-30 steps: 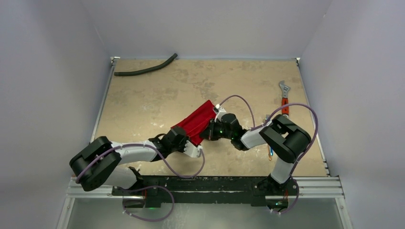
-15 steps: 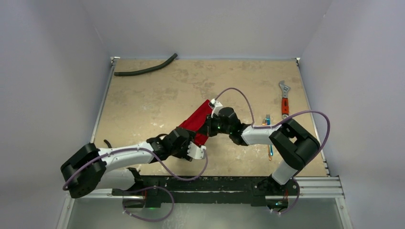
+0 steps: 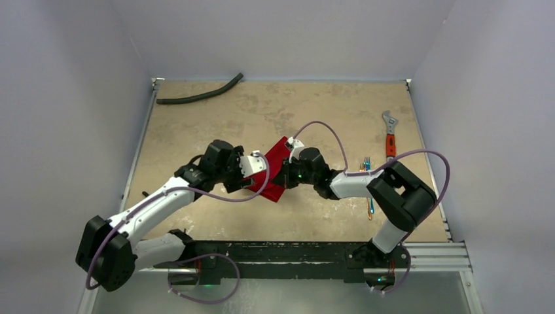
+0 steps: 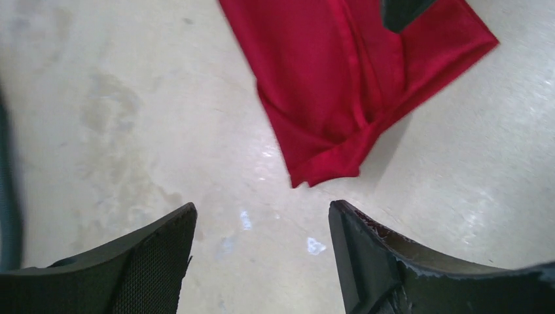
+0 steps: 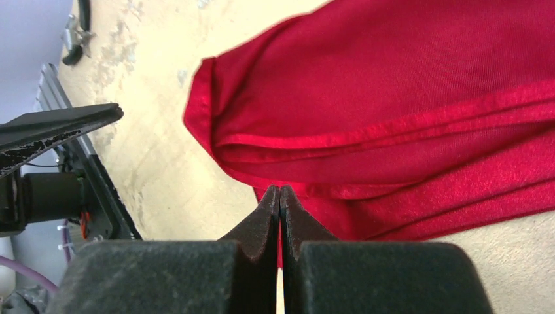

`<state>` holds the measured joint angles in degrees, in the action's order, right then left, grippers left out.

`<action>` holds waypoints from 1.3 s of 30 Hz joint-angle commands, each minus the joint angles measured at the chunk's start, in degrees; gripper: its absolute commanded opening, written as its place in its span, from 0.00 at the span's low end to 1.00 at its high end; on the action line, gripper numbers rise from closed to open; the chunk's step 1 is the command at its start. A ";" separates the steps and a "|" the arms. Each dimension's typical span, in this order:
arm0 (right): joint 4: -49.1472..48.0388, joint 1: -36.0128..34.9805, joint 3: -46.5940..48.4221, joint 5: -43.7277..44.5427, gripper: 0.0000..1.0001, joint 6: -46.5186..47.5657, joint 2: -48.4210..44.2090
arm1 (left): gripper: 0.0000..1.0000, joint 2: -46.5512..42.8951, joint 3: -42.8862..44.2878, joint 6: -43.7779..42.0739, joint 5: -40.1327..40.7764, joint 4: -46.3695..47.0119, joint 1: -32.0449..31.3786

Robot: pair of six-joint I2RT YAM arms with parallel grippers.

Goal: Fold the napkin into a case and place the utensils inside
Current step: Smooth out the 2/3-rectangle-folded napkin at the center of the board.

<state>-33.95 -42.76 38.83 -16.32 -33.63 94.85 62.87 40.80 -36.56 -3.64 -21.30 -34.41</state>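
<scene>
The red napkin [image 3: 275, 188] lies folded into a narrow band mid-table, its layered hems showing in the right wrist view [image 5: 406, 98]. My right gripper [image 3: 286, 175] is shut, its tips [image 5: 279, 191] resting against the napkin's folded edge; whether cloth is pinched I cannot tell. My left gripper [image 3: 256, 175] hovers at the napkin's left side, open and empty [image 4: 262, 206], with the napkin's end [image 4: 340, 85] just ahead of it. One of its fingers [image 5: 65, 127] shows in the right wrist view. The utensils [image 3: 366, 163] lie to the right, partly under the right arm.
An orange-handled wrench [image 3: 390, 134] lies near the right edge. A black curved hose [image 3: 199, 97] sits at the far left corner. Metal rails run along the table's left side [image 3: 139, 150] and its near edge.
The left gripper opened, let go of the napkin's near end and swung up to its left side. The napkin now lies shorter, folded over. The right gripper stayed on the cloth.
</scene>
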 commanded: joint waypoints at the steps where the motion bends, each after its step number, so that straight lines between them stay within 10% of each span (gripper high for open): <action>1: -3.78 -0.70 -1.51 -1.86 0.00 0.12 2.34 | 0.70 5.88 3.76 0.38 -10.83 -6.78 1.62; 22: -6.42 -2.41 -5.20 -1.01 0.00 0.67 5.72 | 0.57 17.06 -0.25 -7.89 -7.00 0.07 -2.72; 39: -7.43 -2.88 -5.97 -0.86 0.00 0.49 6.53 | 0.09 15.56 -1.64 -10.86 -5.24 4.76 -6.66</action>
<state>-41.93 -45.12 33.69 -17.47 -33.63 100.14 80.20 39.42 -45.89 -6.76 -17.15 -39.35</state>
